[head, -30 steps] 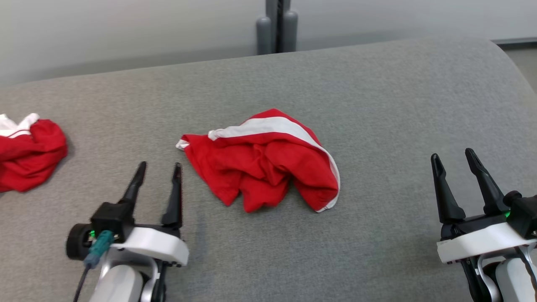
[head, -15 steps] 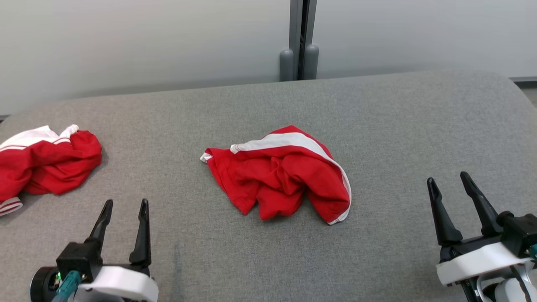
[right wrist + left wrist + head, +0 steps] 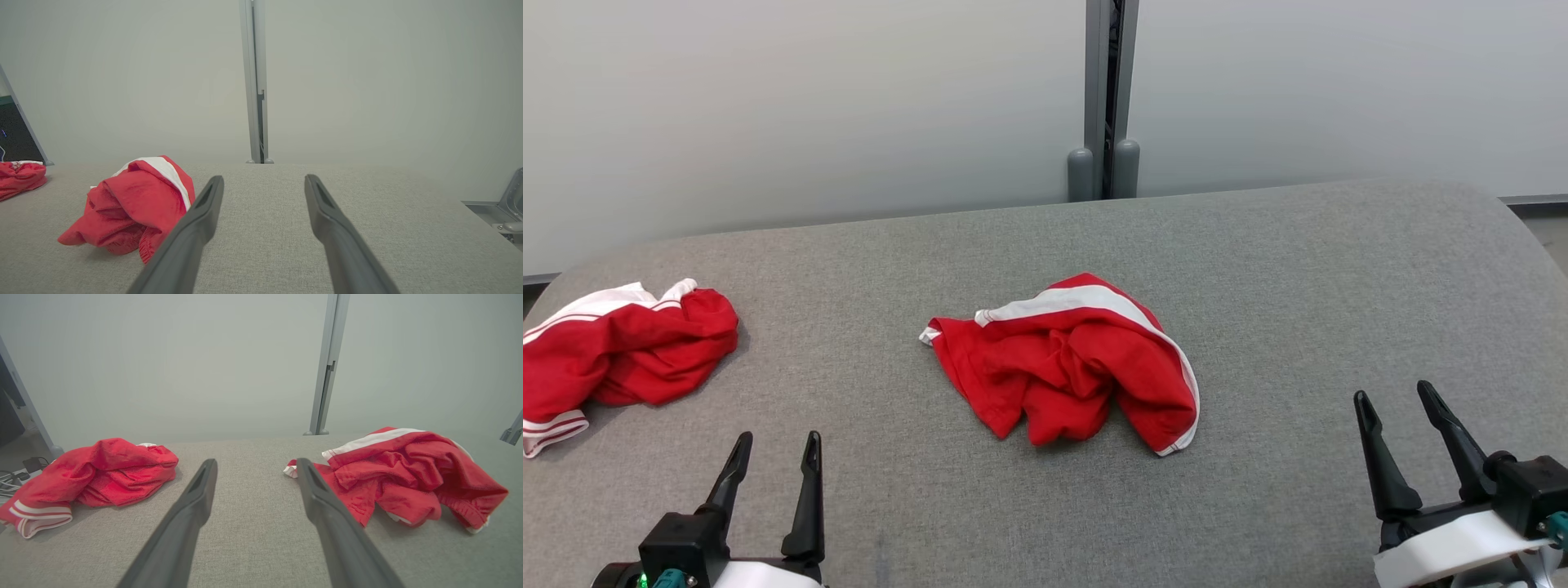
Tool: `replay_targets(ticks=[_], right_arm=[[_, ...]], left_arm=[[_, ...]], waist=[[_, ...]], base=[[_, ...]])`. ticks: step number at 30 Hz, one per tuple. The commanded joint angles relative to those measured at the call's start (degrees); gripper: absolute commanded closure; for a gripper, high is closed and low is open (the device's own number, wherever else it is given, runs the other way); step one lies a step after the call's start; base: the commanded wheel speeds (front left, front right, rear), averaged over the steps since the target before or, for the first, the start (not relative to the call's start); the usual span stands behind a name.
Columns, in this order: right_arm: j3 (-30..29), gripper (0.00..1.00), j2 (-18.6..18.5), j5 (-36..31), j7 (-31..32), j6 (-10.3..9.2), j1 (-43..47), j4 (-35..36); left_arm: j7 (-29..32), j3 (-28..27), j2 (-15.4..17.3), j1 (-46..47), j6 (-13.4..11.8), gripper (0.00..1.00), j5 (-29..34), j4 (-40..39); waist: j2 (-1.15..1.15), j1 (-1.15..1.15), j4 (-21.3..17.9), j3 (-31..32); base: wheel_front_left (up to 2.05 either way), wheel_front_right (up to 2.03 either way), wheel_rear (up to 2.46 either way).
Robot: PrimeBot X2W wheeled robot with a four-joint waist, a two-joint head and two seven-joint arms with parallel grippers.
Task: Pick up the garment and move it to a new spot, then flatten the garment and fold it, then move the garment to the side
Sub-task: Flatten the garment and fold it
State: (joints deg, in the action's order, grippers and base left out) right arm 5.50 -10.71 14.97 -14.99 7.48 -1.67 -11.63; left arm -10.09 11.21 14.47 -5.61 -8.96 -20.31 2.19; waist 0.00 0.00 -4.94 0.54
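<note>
Pale wall panels [image 3: 768, 106] stand behind everything, split by a grey upright post [image 3: 1104, 82]. Before them lies a broad grey fabric-covered surface [image 3: 1258, 269] with rounded far corners. Near its middle sits the garment [image 3: 1070, 367], red with a white band along one edge, crumpled into a loose heap; what kind of clothing it is cannot be told from the folds. A second red garment [image 3: 629, 351], also bunched and trimmed with thin red-and-white stripes, lies well apart at the surface's left edge. The left gripper [image 3: 778, 441] hovers above the surface at the near left, fingers pointing away from the robot toward the gap between the two heaps, spread wide and holding nothing. The right gripper [image 3: 1392, 392] sits at the near right, well clear of the garment, fingers leaning slightly left, likewise spread wide and empty.
</note>
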Motion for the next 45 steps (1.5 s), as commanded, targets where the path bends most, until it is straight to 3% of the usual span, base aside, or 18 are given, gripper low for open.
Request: replay_targets(ticks=[1,31,35,45], right_arm=[[-0.48,0.00,-0.15,-0.07,-0.28,0.03,0.58,0.26],[-0.90,0.00,0.08,0.22,-0.27,0.03,0.59,0.91],[-1.35,0.00,-0.14,0.41,-0.27,0.03,-0.51,1.56],[0.07,0.00,-1.48,1.42,-0.28,0.03,-5.91,2.93]], left_arm=[[0.12,-0.13,0.45,-0.40,-0.31,0.00,-0.30,-0.60],[2.84,0.74,0.72,-0.34,-2.90,0.00,-0.30,-4.23],[3.97,1.72,1.06,4.38,-2.10,0.00,0.54,-4.87],[9.22,7.55,-2.31,27.00,4.19,0.00,0.60,4.75]], waist=[[0.00,0.00,0.04,0.08],[0.00,0.00,0.87,-1.30],[0.00,0.00,1.35,-3.40],[0.00,0.00,-0.62,-12.78]], base=[[0.00,0.00,0.00],[0.00,0.00,0.00],[0.00,0.00,0.00],[0.00,0.00,0.00]])
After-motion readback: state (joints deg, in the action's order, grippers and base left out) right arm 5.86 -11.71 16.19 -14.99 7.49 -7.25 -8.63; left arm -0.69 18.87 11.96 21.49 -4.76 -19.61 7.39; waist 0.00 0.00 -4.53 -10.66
